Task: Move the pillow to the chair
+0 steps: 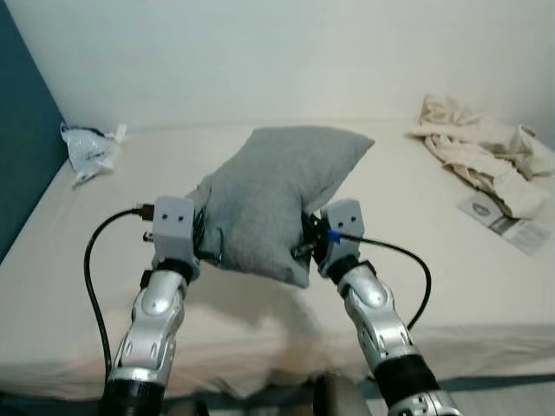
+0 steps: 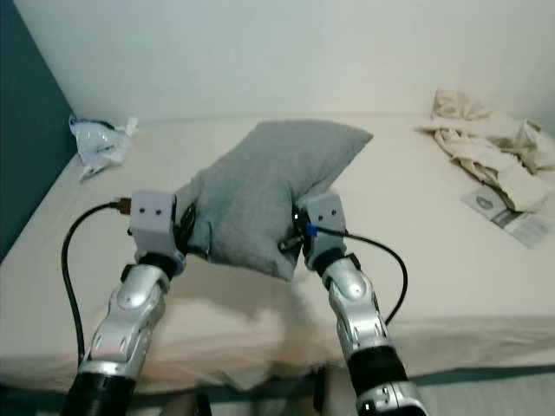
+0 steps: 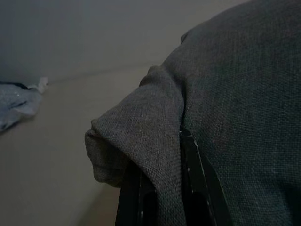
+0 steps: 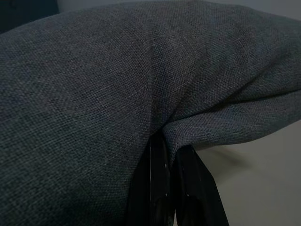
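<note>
A grey fabric pillow [image 1: 277, 191] is lifted at its near end above the cream bed [image 1: 408, 251], tilted with its far corner higher. My left gripper [image 1: 206, 236] is shut on the pillow's near left corner, and a fold of grey cloth [image 3: 155, 141] is pinched between its black fingers [image 3: 197, 188]. My right gripper [image 1: 305, 238] is shut on the pillow's near right edge, with cloth [image 4: 188, 127] bunched over its fingers [image 4: 160, 188]. No chair can be seen.
A crumpled plastic bag [image 1: 89, 149] lies at the bed's far left by a dark teal wall [image 1: 22, 139]. Beige clothes [image 1: 486, 152] and a printed leaflet [image 1: 507, 221] lie at the far right. The bed's front edge [image 1: 260, 355] runs just before my arms.
</note>
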Controlling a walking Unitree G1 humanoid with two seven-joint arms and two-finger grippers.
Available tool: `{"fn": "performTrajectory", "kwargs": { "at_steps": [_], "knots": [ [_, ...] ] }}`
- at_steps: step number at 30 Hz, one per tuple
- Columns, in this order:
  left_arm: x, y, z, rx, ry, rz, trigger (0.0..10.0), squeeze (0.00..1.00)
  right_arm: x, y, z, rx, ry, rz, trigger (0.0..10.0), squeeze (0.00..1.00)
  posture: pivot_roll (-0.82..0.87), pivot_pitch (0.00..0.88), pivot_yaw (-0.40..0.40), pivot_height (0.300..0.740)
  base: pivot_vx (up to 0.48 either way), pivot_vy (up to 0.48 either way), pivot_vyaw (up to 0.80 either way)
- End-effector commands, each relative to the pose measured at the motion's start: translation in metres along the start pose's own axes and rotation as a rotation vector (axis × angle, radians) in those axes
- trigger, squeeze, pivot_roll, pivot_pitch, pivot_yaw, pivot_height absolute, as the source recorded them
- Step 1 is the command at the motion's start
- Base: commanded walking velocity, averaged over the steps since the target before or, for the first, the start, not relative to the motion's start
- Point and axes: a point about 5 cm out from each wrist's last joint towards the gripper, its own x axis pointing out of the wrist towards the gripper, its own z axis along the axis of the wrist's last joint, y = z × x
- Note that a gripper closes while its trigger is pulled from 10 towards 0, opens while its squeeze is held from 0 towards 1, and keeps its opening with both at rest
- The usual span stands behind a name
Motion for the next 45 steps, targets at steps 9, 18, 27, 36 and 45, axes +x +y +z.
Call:
{"fn": "performTrajectory", "kwargs": {
  "at_steps": [9,18,27,36,45],
  "knots": [
    [-0.003,0.018,0.001,0.051,-0.024,0.088,10.0,0.0,0.004,-0.002,0.008,-0.003,-0.05,-0.01,10.0,0.0,-0.03,0.043,-0.043,0.723,0.0,0.0,0.0],
    [-0.008,0.029,-0.013,-0.058,0.08,0.199,10.0,0.0,0.005,-0.001,0.005,0.004,-0.039,-0.006,10.0,0.0,-0.02,0.048,-0.052,0.74,0.0,0.0,0.0],
    [-0.011,0.028,-0.02,-0.021,0.106,0.141,10.0,0.0,0.006,0.005,-0.006,0.004,0.032,0.024,10.0,0.0,-0.02,0.044,-0.057,0.74,0.0,0.0,0.0],
    [-0.013,0.027,-0.042,0.112,0.206,0.074,10.0,0.0,-0.01,0.01,-0.049,0.107,0.24,0.032,10.0,0.0,-0.01,0.038,-0.066,0.74,0.0,0.0,0.0],
    [-0.021,0.024,-0.054,0.122,0.225,0.085,10.0,0.0,-0.02,0.016,-0.062,0.096,0.276,0.088,10.0,0.0,-0.02,0.041,-0.07,0.74,0.0,0.0,0.0]
  ]
}}
